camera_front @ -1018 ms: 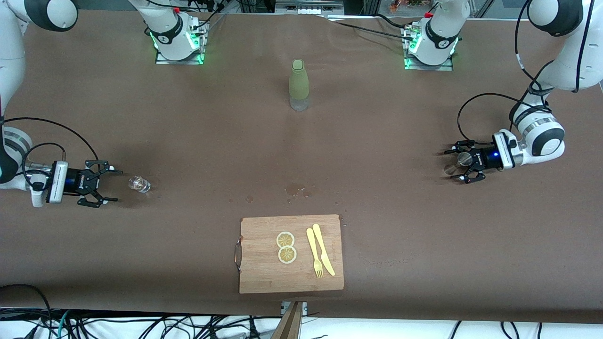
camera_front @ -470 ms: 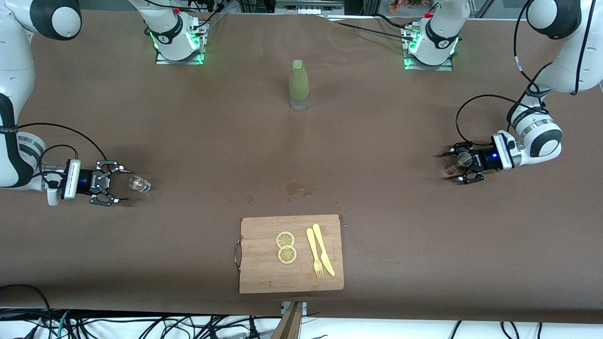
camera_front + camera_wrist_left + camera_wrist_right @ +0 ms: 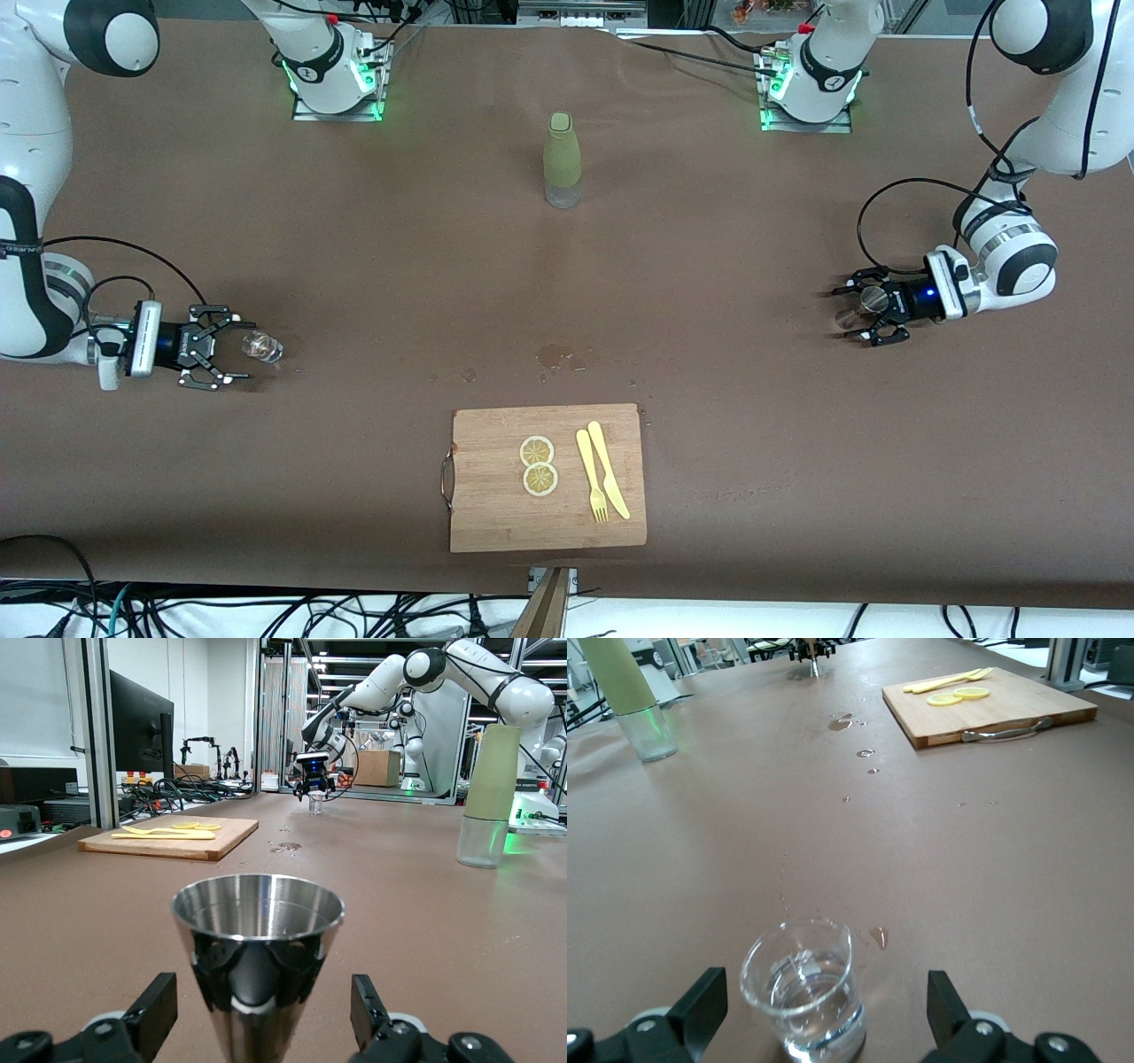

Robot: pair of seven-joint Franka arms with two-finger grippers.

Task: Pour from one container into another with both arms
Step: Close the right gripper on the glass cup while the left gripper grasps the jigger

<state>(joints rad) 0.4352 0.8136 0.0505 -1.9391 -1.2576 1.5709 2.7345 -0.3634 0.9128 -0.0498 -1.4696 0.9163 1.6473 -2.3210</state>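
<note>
Two spread claws, each flanking a vessel near opposite table ends.

Right gripper [image 3: 232, 351] brackets a clear glass [image 3: 261, 346]; left gripper [image 3: 852, 309] brackets a steel jigger [image 3: 257, 961]. Mid-table: olive bottle [image 3: 562, 159], wooden board [image 3: 547, 478], spill [image 3: 556, 356].

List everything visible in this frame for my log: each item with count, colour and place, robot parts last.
Glass beaker: 1, clear, liquid inside, right arm's end of table.
Metal cup: 1, silver, left arm's end.
Bottle: 1, olive green with clear base, mid-table between the bases.
Cutting board: 1, wooden, nearest the front camera.
Lemon slices: 2, yellow, on the board.
Fork and knife: 2, yellow, on the board.
Spill: wet patches, between bottle and board.
Right gripper: black, open, at the beaker.
Left gripper: black, open around the cup.
</note>
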